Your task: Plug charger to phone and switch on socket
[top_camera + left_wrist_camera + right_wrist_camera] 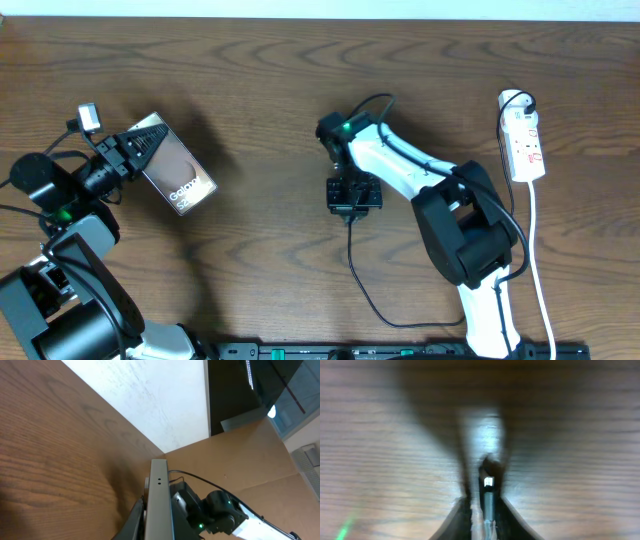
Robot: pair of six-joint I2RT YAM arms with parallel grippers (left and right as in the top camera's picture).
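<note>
Guessing here: your left tool (pixel 148 143) was clamped on the phone (pixel 182 178), far left of the socket (pixel 524 145). Your right tool (pixel 351 208), nearer the socket, had the charger (pixel 488 482) tip between its fingers, but it was too blurry to call it pinched. If loose, it could've twisted and missed the port.

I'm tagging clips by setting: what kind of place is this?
Probably a robotics lab bench: two robot arms at a wooden table, with a phone, charger cable and power strip, cardboard screens behind.
</note>
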